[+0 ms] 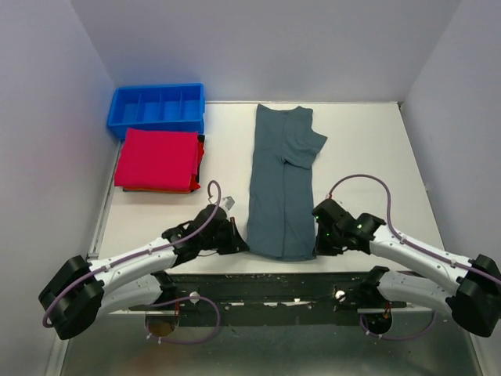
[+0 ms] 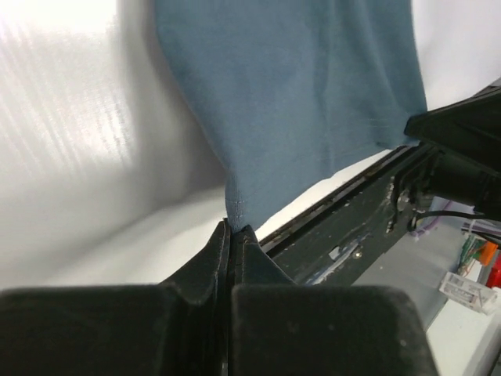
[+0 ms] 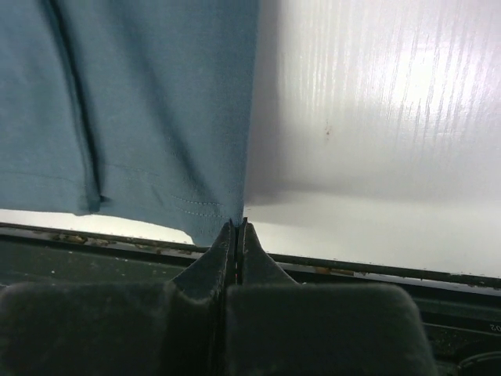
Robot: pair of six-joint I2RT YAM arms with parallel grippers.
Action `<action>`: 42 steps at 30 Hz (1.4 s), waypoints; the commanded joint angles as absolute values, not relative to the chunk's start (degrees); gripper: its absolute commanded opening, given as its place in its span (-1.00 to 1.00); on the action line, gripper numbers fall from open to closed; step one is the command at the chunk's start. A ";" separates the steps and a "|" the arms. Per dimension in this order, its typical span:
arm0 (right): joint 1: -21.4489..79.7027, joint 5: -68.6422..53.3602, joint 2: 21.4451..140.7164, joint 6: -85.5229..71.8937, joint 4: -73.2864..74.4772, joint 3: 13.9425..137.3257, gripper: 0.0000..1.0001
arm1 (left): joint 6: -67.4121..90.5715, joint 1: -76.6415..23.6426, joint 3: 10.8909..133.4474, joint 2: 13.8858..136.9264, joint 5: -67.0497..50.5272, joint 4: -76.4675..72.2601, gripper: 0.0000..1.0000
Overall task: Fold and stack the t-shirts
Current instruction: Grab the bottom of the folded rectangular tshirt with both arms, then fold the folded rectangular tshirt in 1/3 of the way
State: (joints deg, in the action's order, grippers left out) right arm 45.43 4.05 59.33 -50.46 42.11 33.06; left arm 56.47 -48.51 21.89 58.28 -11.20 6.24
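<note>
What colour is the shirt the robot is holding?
The shirt is plain greyish teal, with no pattern. The top view shows it best.

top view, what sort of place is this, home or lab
Most likely a robot test cell in a lab, not a home: a white table boxed in by blank panels, two arms bolted at its near edge, and a blue divided bin beside folded shirts.

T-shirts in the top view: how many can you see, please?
2 for certain: a grey-blue shirt laid out mid-table, and a folded red shirt at the far left, by the blue bin. Coloured edges beneath the red one suggest more, mostly hidden.
</note>
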 commanded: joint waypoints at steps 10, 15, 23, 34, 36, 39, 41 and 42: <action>33.78 11.53 64.15 -41.32 46.33 52.02 -0.99 | 51.60 -36.84 41.03 69.15 -17.67 5.54 -1.00; 25.06 7.48 74.33 -35.69 42.63 59.66 -0.99 | 49.57 -30.77 49.55 79.08 -16.35 4.31 -1.00; 18.55 3.34 91.74 -32.35 41.92 73.64 -0.99 | 47.37 -26.72 63.09 94.73 -13.79 4.31 -1.00; 15.21 1.32 106.25 -30.32 43.59 87.09 -0.99 | 45.97 -24.08 73.38 104.85 -15.38 5.10 -1.00; 14.86 1.06 107.83 -30.06 43.86 88.94 -0.99 | 46.05 -23.64 75.05 106.52 -16.17 5.10 -1.00; 14.33 1.14 110.21 -29.71 44.73 91.75 -0.99 | 46.40 -23.29 76.99 108.63 -16.87 4.92 -1.00; 13.89 1.05 111.88 -29.62 45.44 93.24 -0.99 | 46.67 -23.12 78.30 109.86 -17.66 4.48 -1.00; 13.71 1.05 112.58 -29.45 45.35 93.77 -0.99 | 46.76 -23.03 79.09 110.56 -18.01 4.31 -1.00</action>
